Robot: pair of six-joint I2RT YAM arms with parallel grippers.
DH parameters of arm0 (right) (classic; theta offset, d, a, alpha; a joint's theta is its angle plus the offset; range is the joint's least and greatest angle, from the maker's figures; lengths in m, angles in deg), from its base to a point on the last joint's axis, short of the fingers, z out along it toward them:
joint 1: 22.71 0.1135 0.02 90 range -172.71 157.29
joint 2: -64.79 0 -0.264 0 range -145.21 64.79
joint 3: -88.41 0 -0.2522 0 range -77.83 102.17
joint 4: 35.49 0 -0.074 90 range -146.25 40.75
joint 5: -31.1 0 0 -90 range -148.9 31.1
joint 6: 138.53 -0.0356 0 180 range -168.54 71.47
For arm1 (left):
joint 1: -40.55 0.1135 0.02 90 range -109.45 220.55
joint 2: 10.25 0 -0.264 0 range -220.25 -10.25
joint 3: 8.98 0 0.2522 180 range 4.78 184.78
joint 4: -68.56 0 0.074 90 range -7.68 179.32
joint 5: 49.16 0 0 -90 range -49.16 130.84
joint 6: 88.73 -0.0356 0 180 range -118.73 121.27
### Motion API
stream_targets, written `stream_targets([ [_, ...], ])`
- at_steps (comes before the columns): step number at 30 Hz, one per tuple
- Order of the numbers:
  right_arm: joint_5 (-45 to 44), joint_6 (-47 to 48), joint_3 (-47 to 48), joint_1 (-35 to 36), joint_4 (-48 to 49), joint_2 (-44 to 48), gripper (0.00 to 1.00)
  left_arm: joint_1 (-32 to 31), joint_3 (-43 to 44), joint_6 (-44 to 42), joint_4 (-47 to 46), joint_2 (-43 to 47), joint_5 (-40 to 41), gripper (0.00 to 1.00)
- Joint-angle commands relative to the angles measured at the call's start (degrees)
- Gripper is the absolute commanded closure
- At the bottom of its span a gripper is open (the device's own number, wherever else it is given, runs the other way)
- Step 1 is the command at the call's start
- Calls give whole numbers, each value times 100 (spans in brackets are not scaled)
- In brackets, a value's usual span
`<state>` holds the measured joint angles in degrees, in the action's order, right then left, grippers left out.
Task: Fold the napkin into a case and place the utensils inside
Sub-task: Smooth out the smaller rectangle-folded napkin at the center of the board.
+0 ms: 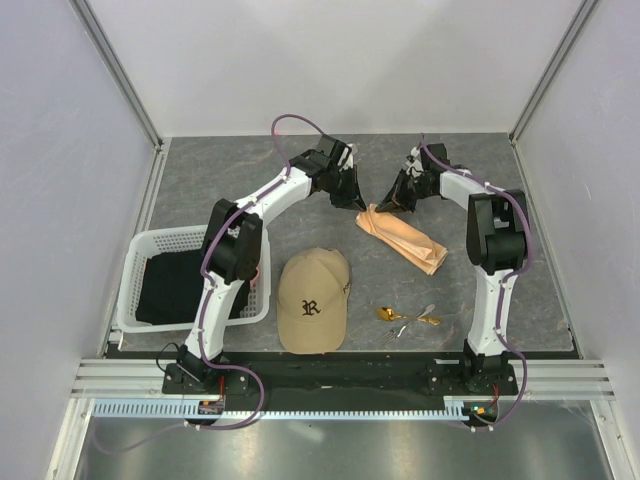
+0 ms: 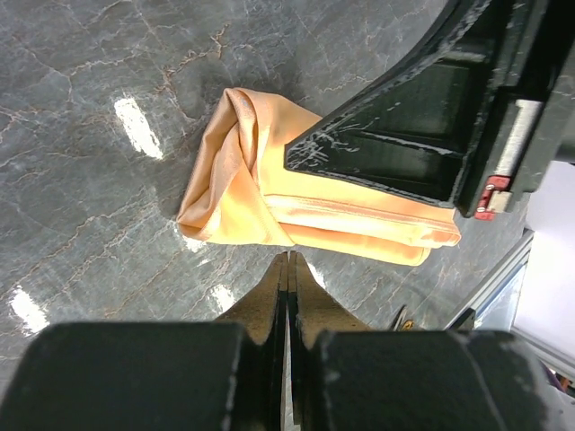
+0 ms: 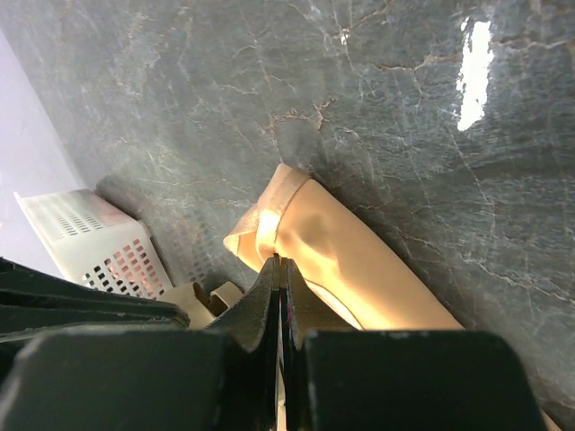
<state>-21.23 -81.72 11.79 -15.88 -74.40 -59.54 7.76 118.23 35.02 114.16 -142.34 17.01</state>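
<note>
Currently: napkin (image 1: 403, 238), folded into a long bundle, on the tabletop (image 1: 230, 170) beyond the cap (image 1: 313, 300), to its right. Utensils (image 1: 405, 317), near the cap's right side. Left end effector (image 1: 356, 204) and right end effector (image 1: 386, 204), both closed with fingers pressed together, farther beyond the cap.

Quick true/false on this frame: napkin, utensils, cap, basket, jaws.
1. The napkin lies folded into a long bundle on the table. True.
2. The cutlery is already inside it. False: the utensils lie on bare table, right of the cap.
3. The left gripper and right gripper both have jaws shut. True.
4. The basket is empty. False: the white basket holds a black cloth.
</note>
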Motion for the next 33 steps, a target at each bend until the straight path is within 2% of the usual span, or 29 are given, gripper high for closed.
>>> stream_targets([
  [1,47,6,73,99,-8,-91,98,-16,107,-150,95,-150,-7,98],
  [10,65,14,-59,196,27,-100,98,-174,476,-97,455,-528,-51,98],
  [21,179,-249,-594,389,492,-65,99,-236,1214,-80,455,-1099,-7,98],
  [26,188,-276,-648,398,546,-4,99,-219,1294,-45,464,-1328,-68,98],
  [29,39,-118,-420,363,301,198,98,-210,1206,-97,473,-1328,-69,98],
  [33,-312,479,308,337,-935,383,95,-175,1206,-238,499,-1144,-69,98],
])
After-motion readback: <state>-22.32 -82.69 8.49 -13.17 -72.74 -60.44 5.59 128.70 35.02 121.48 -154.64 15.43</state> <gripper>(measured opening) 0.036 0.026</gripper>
